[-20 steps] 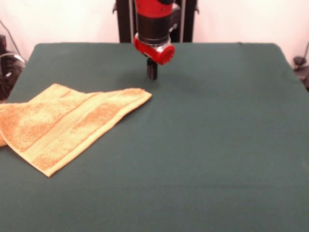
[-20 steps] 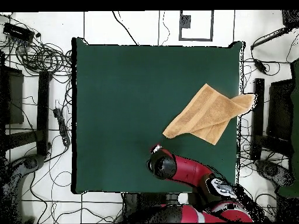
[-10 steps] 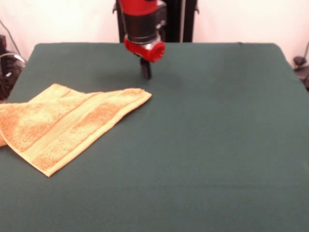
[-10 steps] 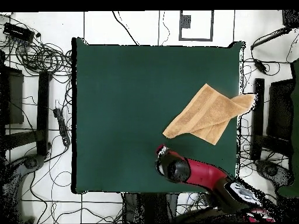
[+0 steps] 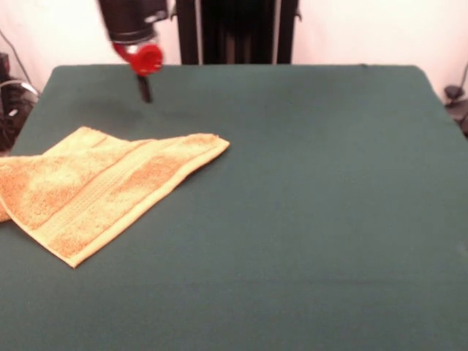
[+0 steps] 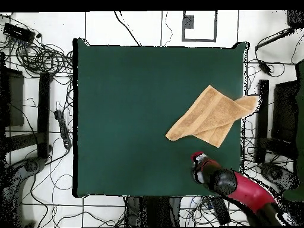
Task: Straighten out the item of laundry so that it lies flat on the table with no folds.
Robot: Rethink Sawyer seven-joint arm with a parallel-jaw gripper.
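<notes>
The towel (image 5: 95,194) is golden-orange terry with a paler woven band running along it and lighter yellow edges. The table (image 5: 307,219) is covered in plain dark green cloth. The arm (image 6: 243,193) is red and black.

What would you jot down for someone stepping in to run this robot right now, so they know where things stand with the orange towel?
Gripper: empty, hanging above the green table near its far edge, beyond the towel; open or shut cannot be told.
Hand towel: at the table's side, folded over itself so a triangular flap shows, one corner hanging past the table's edge. Nothing touches it.
Done: nothing visible yet; the fold remains.
Left: grasp a corner of the top layer, pull it open, lay the towel flat and fully on the table.
</notes>
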